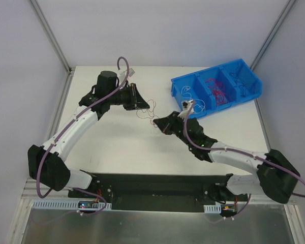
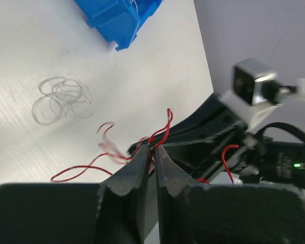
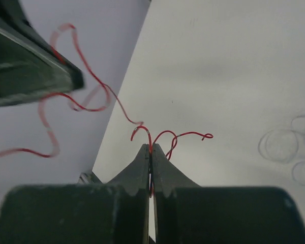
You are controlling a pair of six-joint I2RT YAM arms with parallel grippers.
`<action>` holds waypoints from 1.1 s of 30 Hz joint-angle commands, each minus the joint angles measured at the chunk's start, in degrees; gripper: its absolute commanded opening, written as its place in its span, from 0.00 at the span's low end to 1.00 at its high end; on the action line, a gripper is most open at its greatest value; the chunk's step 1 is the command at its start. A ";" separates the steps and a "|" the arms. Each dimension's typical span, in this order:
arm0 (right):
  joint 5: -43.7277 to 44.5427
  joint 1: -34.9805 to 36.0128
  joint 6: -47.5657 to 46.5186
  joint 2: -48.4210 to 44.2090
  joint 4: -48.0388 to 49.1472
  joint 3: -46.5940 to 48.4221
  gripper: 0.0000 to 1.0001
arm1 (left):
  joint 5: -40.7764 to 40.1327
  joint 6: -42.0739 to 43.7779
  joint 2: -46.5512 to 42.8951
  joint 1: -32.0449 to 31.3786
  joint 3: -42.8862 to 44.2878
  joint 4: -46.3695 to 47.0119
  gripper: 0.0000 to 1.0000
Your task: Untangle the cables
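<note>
Thin red cables (image 1: 150,113) hang slack between my two grippers above the table's middle. My left gripper (image 1: 144,105) is shut on a red strand (image 2: 162,132); curly ends and a loose length trail to its left in the left wrist view. My right gripper (image 1: 157,123) is shut on red strands (image 3: 188,134), and one curly strand runs up to the left gripper's finger (image 3: 35,76). In the wrist views both pairs of jaws (image 2: 153,148) (image 3: 150,147) stand closed with red wire pinched at the tips. A loose coil of white wire (image 2: 58,99) lies on the table, also in the right wrist view (image 3: 287,145).
A blue three-compartment bin (image 1: 179,91) stands at the back right, holding white, red and dark wires in separate compartments. White wire loops (image 1: 199,107) lie in front of it. Grey walls close in the table on the left, back and right.
</note>
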 commanded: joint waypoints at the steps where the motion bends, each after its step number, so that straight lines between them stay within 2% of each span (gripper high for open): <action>1: 3.37 -3.26 -5.42 -10.05 -5.75 0.94 0.00 | 5.73 -1.41 3.09 -0.68 -0.12 2.59 0.18; 5: 5.04 -6.95 -7.70 -16.38 -12.07 2.60 0.00 | 5.48 0.78 1.61 -0.60 0.41 2.59 0.53; 7: 5.66 -9.76 -8.93 -19.28 -16.55 4.62 0.00 | 3.64 2.19 -0.41 -0.60 0.23 2.50 0.65; 8: 6.01 -11.43 -9.55 -20.78 -19.88 6.11 0.00 | 2.85 2.80 -1.20 -0.51 0.06 2.24 0.78; 10: 6.01 -16.16 -11.21 -22.72 -26.21 9.88 0.00 | 2.14 3.33 -2.00 -0.51 0.32 1.89 0.88; 14: 8.37 -26.01 -15.87 -21.24 -41.50 20.60 0.00 | 3.62 2.55 -1.39 -0.42 0.58 1.62 0.92; 16: 10.92 -30.41 -17.72 -19.57 -44.86 24.04 0.00 | 4.42 2.11 -1.03 -0.42 0.67 1.53 0.92; 21: 17.87 -39.64 -21.23 -11.85 -45.93 30.81 0.00 | 3.98 2.54 -0.24 -0.51 0.32 1.62 0.93; 25: 16.04 -46.41 -25.01 -2.97 -45.67 36.70 0.00 | 4.94 2.37 0.46 -0.51 0.41 1.71 0.93; 33: 16.21 -49.76 -33.54 17.86 -44.79 48.12 0.00 | 6.27 1.32 2.40 -0.51 0.41 2.15 0.93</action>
